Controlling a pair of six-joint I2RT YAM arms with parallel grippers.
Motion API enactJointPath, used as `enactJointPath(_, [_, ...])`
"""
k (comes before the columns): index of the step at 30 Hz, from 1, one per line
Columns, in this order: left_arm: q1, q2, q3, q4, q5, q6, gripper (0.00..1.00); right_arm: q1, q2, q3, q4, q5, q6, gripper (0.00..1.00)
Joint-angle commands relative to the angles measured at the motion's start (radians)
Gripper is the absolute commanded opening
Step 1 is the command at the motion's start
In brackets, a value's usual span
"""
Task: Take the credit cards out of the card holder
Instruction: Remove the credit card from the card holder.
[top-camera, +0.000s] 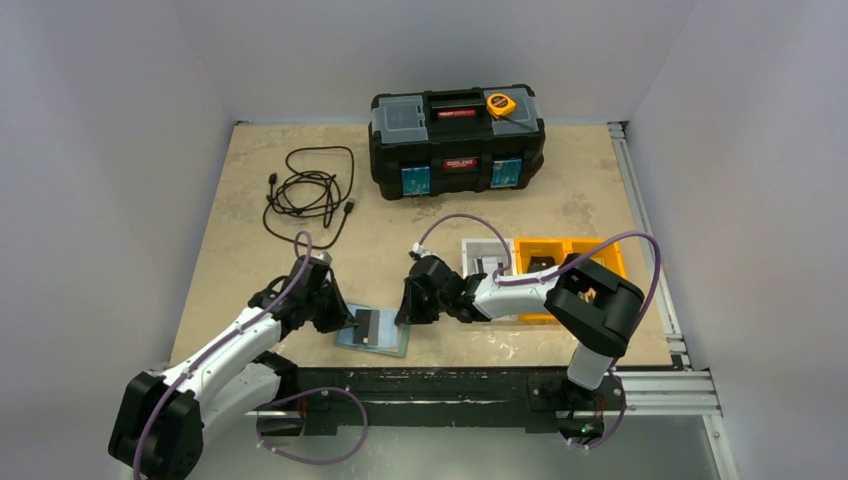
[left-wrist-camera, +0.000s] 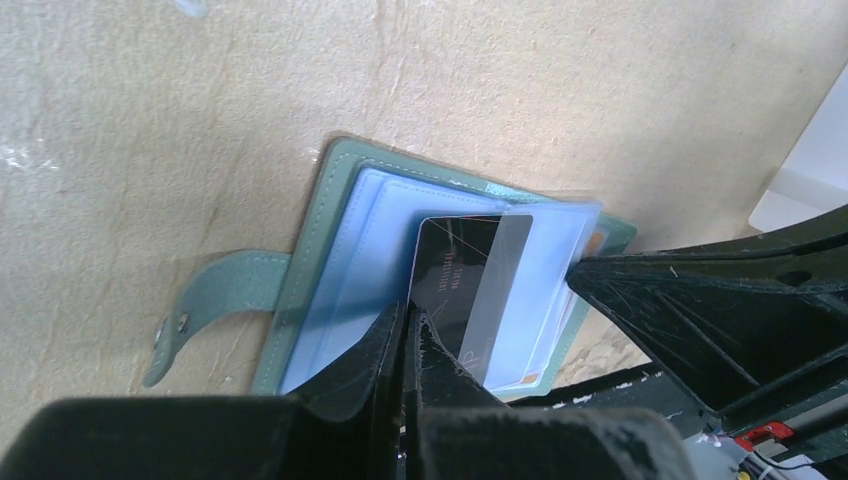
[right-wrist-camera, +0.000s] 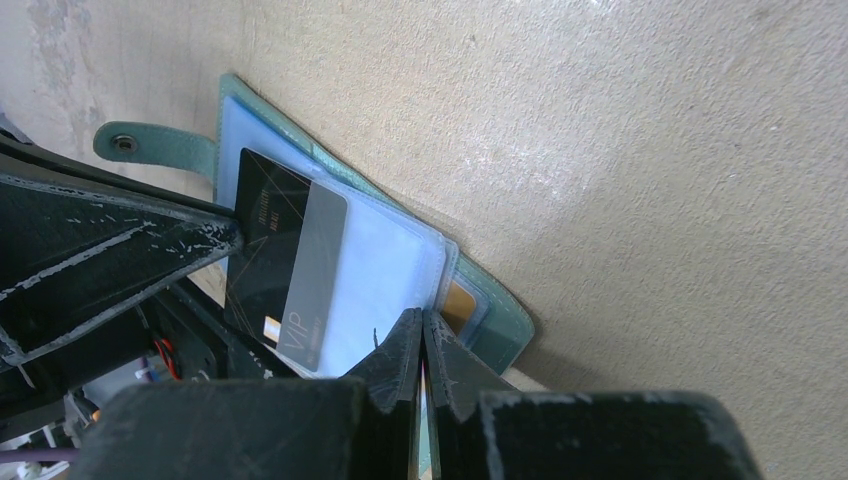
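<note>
The card holder (top-camera: 388, 345) lies open near the table's front edge, a teal bifold (left-wrist-camera: 315, 230) with pale blue pockets and a side tab (left-wrist-camera: 215, 290). A black credit card (left-wrist-camera: 455, 270) sticks halfway out of a clear pocket. My left gripper (left-wrist-camera: 408, 312) is shut on that card's outer edge (right-wrist-camera: 270, 240). A tan-orange card (right-wrist-camera: 460, 298) sits in a pocket on the holder's other side. My right gripper (right-wrist-camera: 421, 318) is shut, its tips on the pale blue pocket leaf at the holder's edge; I cannot tell whether it pinches the leaf.
A black toolbox (top-camera: 457, 140) with a yellow tape measure (top-camera: 501, 104) on its lid stands at the back. A coiled black cable (top-camera: 310, 190) lies at back left. A white bin (top-camera: 485, 260) and an orange bin (top-camera: 560, 255) sit right of the holder.
</note>
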Motion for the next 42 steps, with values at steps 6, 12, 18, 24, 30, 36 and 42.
enactJointPath(6, [0.016, -0.084, 0.079, -0.142, -0.105, 0.033, 0.00, -0.017, 0.095, -0.072, -0.251, 0.167, -0.062, 0.00])
enactJointPath(12, [0.016, -0.156, 0.169, -0.241, -0.139, 0.030, 0.00, -0.017, 0.040, -0.016, -0.286, 0.170, -0.086, 0.00])
enactJointPath(18, [0.017, -0.191, 0.265, -0.315, -0.149, 0.048, 0.00, -0.017, -0.065, 0.095, -0.354, 0.178, -0.125, 0.14])
enactJointPath(24, [0.018, -0.228, 0.342, -0.305, -0.076, 0.048, 0.00, -0.019, -0.191, 0.162, -0.364, 0.176, -0.150, 0.56])
enactJointPath(30, [0.023, -0.236, 0.370, -0.238, 0.044, 0.013, 0.00, -0.049, -0.304, 0.104, -0.187, 0.031, -0.115, 0.81])
enactJointPath(36, [0.045, -0.259, 0.347, -0.104, 0.174, -0.076, 0.00, -0.089, -0.422, -0.017, 0.060, -0.106, -0.031, 0.85])
enactJointPath(42, [0.086, -0.278, 0.258, 0.137, 0.340, -0.214, 0.00, -0.137, -0.470, -0.095, 0.241, -0.228, 0.051, 0.82])
